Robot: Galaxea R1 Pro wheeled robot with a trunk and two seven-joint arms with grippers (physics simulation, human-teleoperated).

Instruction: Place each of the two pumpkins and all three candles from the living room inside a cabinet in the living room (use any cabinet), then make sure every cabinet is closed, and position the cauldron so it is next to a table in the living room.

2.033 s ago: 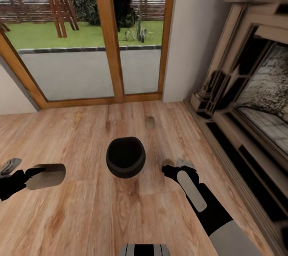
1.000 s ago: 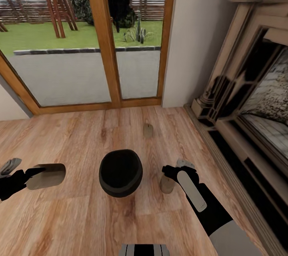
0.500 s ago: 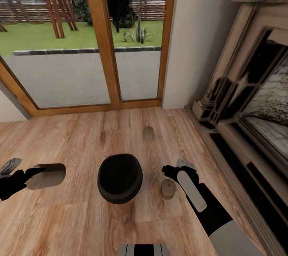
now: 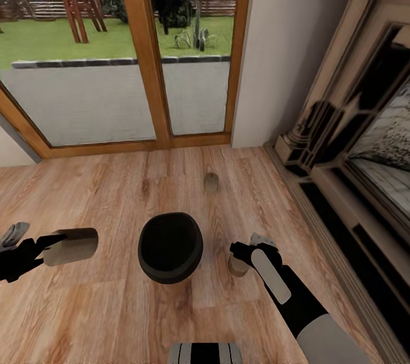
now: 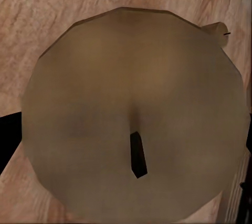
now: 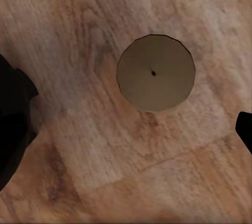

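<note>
The black cauldron (image 4: 170, 247) sits upright on the wooden floor (image 4: 114, 307), in the middle between the two arms, its wide mouth open upward. The left gripper (image 4: 34, 247) is clamped on a candle (image 4: 71, 246), held on its side well to the left of the cauldron and above the floor; in the left wrist view that candle's (image 5: 134, 114) round end with its dark wick fills most of the picture, and another candle (image 5: 218, 28) peeks past its edge on the floor. The right gripper (image 4: 253, 250) hovers just right of the cauldron, over a candle (image 4: 237, 265) standing upright on the floor; the right wrist view looks straight down on this candle's (image 6: 156, 73) round top, with the fingers set apart on either side and not touching it. A third candle (image 4: 211, 182) stands alone farther ahead, toward the glass door with its wooden frame (image 4: 142, 57). A stone fireplace (image 4: 353, 142) runs along the right side, near the right arm.
</note>
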